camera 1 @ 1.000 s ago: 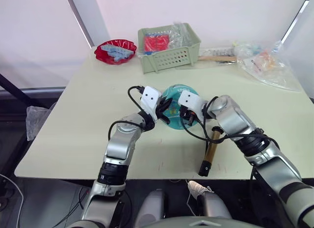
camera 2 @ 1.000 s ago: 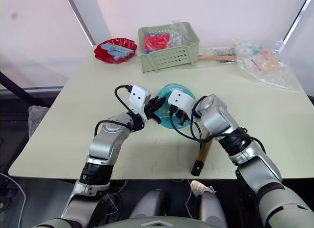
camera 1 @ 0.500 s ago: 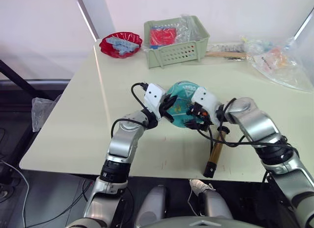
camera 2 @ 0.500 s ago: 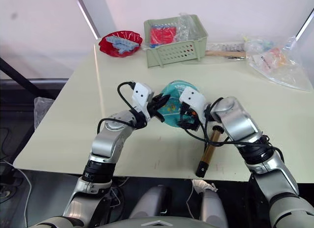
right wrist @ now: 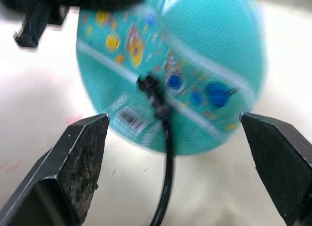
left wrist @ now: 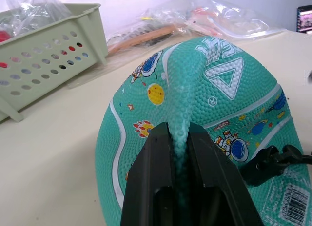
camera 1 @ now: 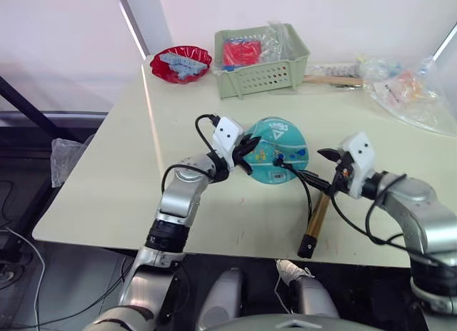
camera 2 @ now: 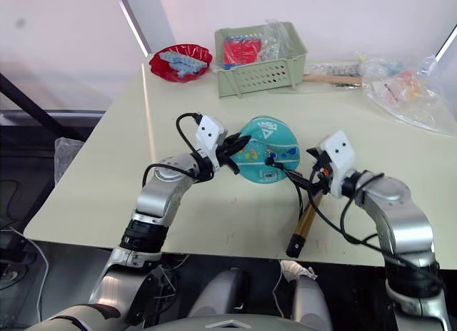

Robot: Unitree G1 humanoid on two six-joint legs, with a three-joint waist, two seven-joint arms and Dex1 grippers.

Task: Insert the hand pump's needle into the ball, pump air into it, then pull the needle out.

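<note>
Two pincers are at work, and I read the first step as done: the needle's black fitting (right wrist: 152, 89) sits against the ball (camera 1: 277, 151), its tip apparently buried in the skin, so pumping comes next.

Going left to right: my left pincer (left wrist: 179, 138) is closed on a pinched ridge of the ball's saggy skin at the ball's 9 o'clock side, steadying it on the surface (camera 1: 128, 181). The ball rests mid-surface, with the green basket (camera 1: 261, 56) away at its 12 o'clock. The hose (camera 1: 308, 181) runs from the fitting toward 4 o'clock to the hand pump (camera 1: 314, 220), which lies flat near the front edge, untouched.

My right pincer (camera 1: 333, 165) hovers at the ball's 3 o'clock, apart from it, fingers spread wide and holding nothing. I judge the next move calls for it to drop toward 6 o'clock, take the pump, and find its T-handle without tugging the hose.
</note>
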